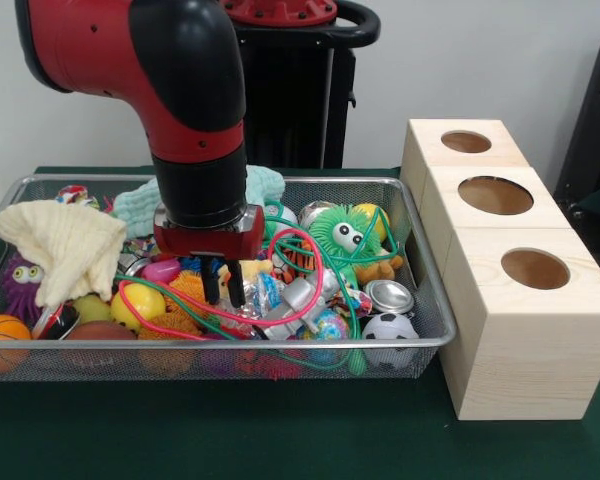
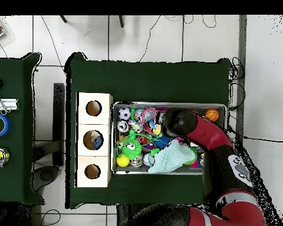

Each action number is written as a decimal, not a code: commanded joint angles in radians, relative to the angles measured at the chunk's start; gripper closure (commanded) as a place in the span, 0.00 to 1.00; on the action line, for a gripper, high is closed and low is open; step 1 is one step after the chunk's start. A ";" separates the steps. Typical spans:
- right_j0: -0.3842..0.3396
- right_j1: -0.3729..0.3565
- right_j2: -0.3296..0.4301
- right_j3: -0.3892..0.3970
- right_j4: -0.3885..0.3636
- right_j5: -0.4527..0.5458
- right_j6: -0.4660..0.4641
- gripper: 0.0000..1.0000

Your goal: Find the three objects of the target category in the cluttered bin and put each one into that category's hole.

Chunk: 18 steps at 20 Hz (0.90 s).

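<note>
The red and black arm point(image 1: 185, 110) drops straight down into the wire bin point(image 1: 420, 290), its claw point(image 1: 223, 284) narrowly parted and empty just above the toy clutter, left of the 3 wooden boxes point(image 1: 500, 270) with holes beside the bin.

Even, bright indoor light; soft shadows, perhaps slight blur.

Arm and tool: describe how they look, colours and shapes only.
The arm has thick rounded segments, glossy red shells with black joint covers; a black cylindrical wrist ends in a red boxy block. The tool has two short black fingers. In the overhead view a grey patch with dark markings sits on a black part of the arm.
</note>
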 commanded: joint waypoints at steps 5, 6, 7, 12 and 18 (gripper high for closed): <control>0.029 0.054 0.009 0.094 0.061 -0.006 0.257 1.00; 0.033 0.044 0.005 0.100 0.066 -0.001 0.262 1.00; 0.043 0.029 -0.004 0.102 0.071 0.020 0.268 1.00; 0.069 -0.103 -0.068 0.056 0.086 0.300 0.254 1.00; 0.050 -0.122 -0.073 -0.043 0.085 0.487 0.217 1.00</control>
